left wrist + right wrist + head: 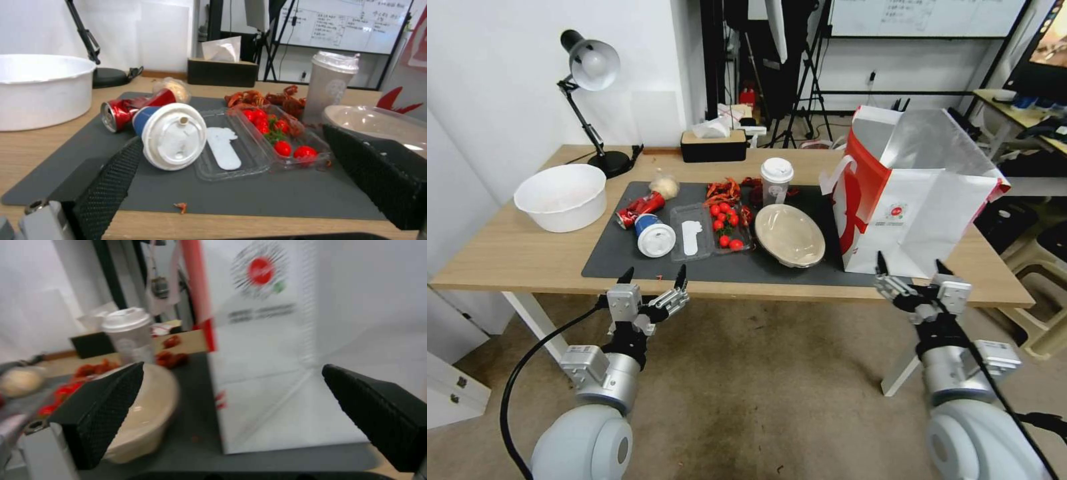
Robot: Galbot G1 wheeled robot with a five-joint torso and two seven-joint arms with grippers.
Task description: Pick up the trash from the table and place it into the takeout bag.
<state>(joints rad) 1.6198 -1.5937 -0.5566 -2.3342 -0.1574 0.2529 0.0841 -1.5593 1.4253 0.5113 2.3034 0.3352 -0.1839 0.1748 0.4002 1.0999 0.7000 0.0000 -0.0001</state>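
Note:
On the table's [507, 257] dark mat lie a beige shallow bowl [790, 235], a white-lidded coffee cup [776, 181] standing upright, a blue cup [652, 235] on its side, a crushed red can [636, 209] and a paper ball [664, 187]. The takeout bag [914, 193] stands open at the right end. My left gripper [654, 278] hangs open in front of the table's near edge, facing the blue cup [171, 135] and the can [122, 110]. My right gripper [912, 267] is open below the bag's front, with the bag [285, 350] and the bowl [142, 413] ahead of it.
A large white deep bowl [562, 196] sits at the left end, a desk lamp [590, 100] and a tissue box [714, 143] at the back. A clear tray of cherry tomatoes [710, 230] and red scraps [724, 191] lie mid-mat. Stools [1037, 267] stand to the right.

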